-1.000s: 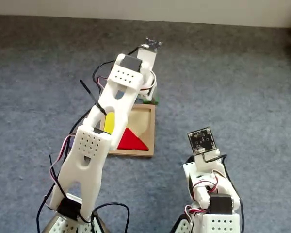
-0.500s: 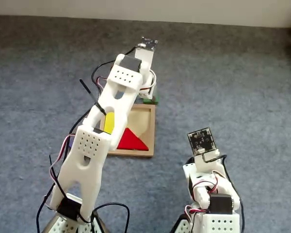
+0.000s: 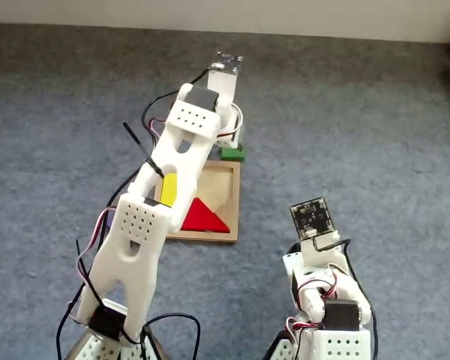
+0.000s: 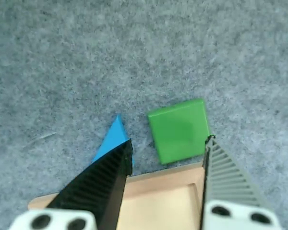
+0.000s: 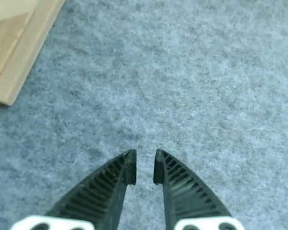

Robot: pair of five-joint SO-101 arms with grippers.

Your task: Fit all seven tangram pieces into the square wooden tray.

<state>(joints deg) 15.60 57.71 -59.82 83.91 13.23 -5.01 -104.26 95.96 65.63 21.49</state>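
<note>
The square wooden tray [image 3: 223,196] lies mid-table with a yellow piece [image 3: 169,189] and a red triangle [image 3: 203,216] inside. A green square [image 3: 232,154] rests on the carpet just beyond the tray's far edge. My left arm [image 3: 187,142] stretches over the tray. Its gripper [image 4: 168,143] is open, hanging over the green square [image 4: 178,130] and the tray's far rim [image 4: 163,173]. A blue triangle [image 4: 114,139] peeks out beside the dark finger. My right gripper [image 5: 144,166] is shut over bare carpet, off the corner of the tray [image 5: 19,43].
Grey carpet covers the whole table, with open room to the right of the tray and behind it. The right arm [image 3: 326,300] sits folded at the near right. A pale wall strip runs along the far edge.
The left wrist has tipped back and away from the tray, so the green square shows more fully in the high view. The right arm has kept still.
</note>
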